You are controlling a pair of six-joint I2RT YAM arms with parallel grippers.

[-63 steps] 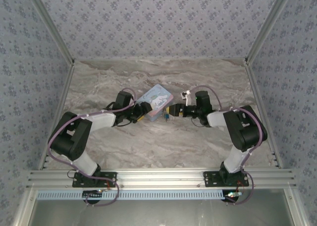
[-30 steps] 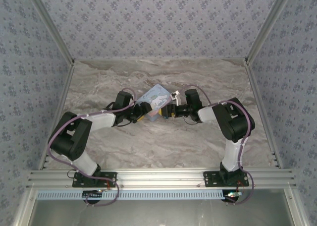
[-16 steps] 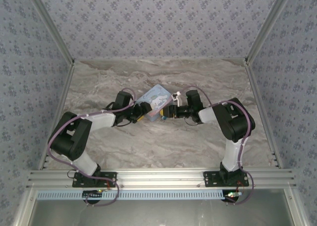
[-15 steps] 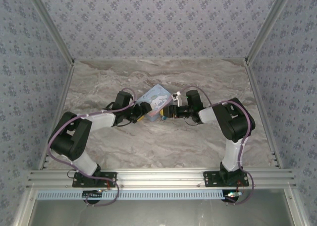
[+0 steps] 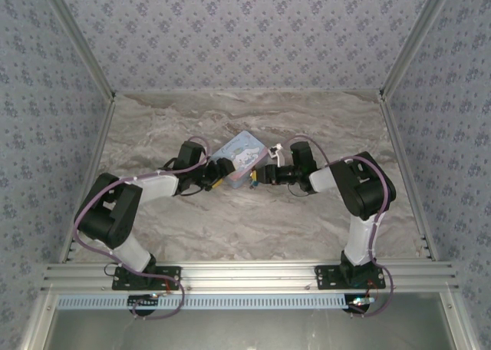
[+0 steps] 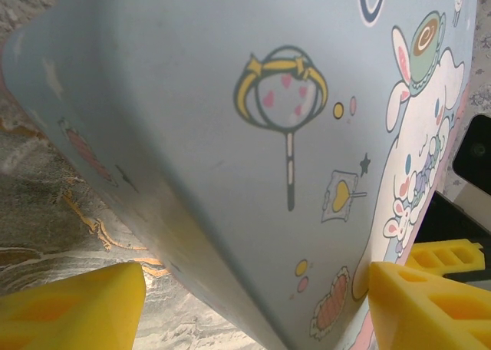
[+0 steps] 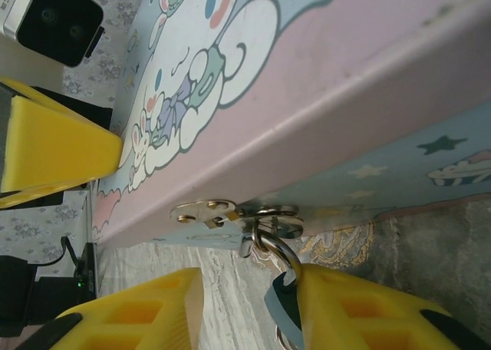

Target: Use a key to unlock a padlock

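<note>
- Here, the tin [image 5: 239, 156] lies near the middle of the tabletop [image 5: 322, 127]. The left gripper [image 5: 221, 173] stands wide astride 1 corner, probably to steady it. A strip of tabletop shows beside 1 finger, so no clamp can be confirmed.
- The padlock [image 7: 282, 304] hangs by its shackle [image 7: 280, 250] from the hasp [image 7: 203, 210] on the tin's side wall, facing the right arm.
- The right gripper [image 7: 249, 288] is partly closed. 1 finger [image 7: 353, 312] lies against the padlock and the other stands apart, so nothing is gripped yet.
- Compared with 2 seconds earlier, the right arm has folded in closer to the tin. The tin and the left arm are unchanged.
</note>
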